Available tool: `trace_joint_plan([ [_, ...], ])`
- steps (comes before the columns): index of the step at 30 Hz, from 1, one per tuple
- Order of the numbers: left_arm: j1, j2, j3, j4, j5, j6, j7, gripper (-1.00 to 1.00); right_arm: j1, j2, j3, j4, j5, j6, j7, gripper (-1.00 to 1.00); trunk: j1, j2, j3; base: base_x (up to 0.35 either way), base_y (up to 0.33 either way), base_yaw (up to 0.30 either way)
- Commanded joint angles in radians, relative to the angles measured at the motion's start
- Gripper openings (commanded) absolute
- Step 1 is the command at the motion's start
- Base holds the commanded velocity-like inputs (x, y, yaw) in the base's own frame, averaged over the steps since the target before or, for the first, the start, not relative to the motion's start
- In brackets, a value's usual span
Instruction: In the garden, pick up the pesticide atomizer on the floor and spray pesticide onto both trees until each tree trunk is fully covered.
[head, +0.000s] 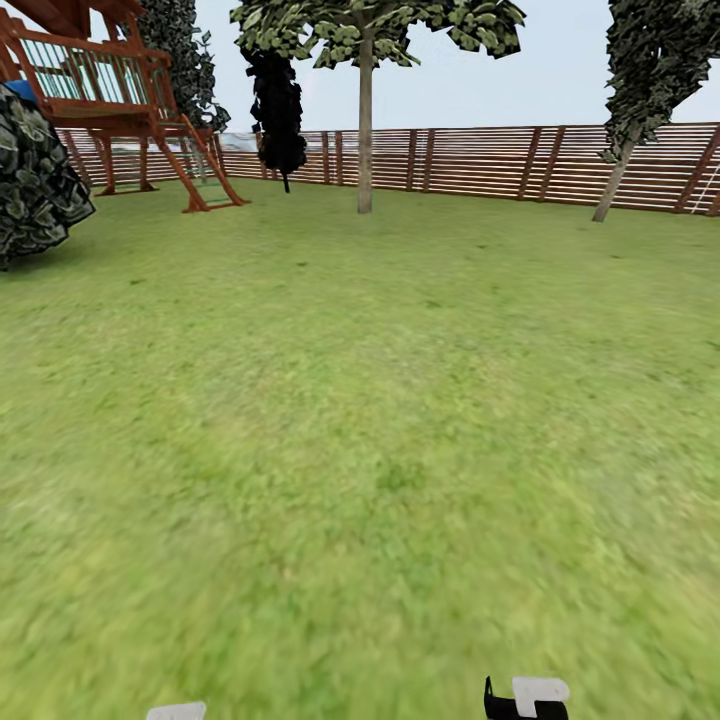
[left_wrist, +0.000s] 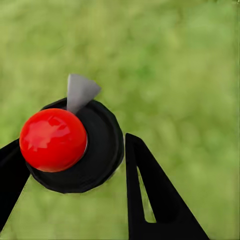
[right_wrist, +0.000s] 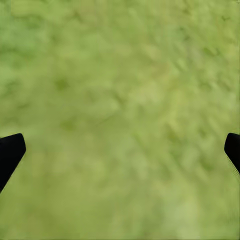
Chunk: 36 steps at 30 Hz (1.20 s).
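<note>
While we face the lawn (head: 380, 400), we list: sprayer (left_wrist: 75, 145), red knob and grey nozzle, pinched between our left gripper (left_wrist: 70, 185) fingers above grass; right gripper (right_wrist: 120, 150), fingers spread, holding nothing; straight-trunked tree (head: 365, 120) far ahead by the fence (head: 480, 160); leaning tree (head: 640, 90) far right; play tower (head: 110, 90) far left.

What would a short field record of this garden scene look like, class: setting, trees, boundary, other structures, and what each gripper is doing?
setting: green grass lawn
trees: straight grey-brown trunk with leafy crown at centre back; leaning slim trunk at right
boundary: brown horizontal-slat wooden fence
structure: red-brown wooden play tower at back left
left gripper: black fingers around a black round atomizer with a red ball top and grey nozzle
right gripper: fingers spread wide, grass between them
</note>
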<state>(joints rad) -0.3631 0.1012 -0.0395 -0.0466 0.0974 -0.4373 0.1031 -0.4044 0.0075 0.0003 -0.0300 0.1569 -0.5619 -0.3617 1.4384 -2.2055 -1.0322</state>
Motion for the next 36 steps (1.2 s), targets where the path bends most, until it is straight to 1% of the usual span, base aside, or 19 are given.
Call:
trace_joint_plan([
  [1,0.0,0.0,-0.005,0.001,0.01,-0.004,0.0,-1.0,-0.001,0.0,0.0,0.001,0.01,0.0,-0.009,1.0,0.0,0.0,-0.001,0.338,0.0,0.0],
  [36,0.0,0.0,-0.005,-0.001,0.01,-0.003,0.0,-1.0,-0.001,0.001,0.0,0.001,0.01,0.0,-0.009,1.0,0.0,0.0,-0.001,0.338,0.0,0.0],
])
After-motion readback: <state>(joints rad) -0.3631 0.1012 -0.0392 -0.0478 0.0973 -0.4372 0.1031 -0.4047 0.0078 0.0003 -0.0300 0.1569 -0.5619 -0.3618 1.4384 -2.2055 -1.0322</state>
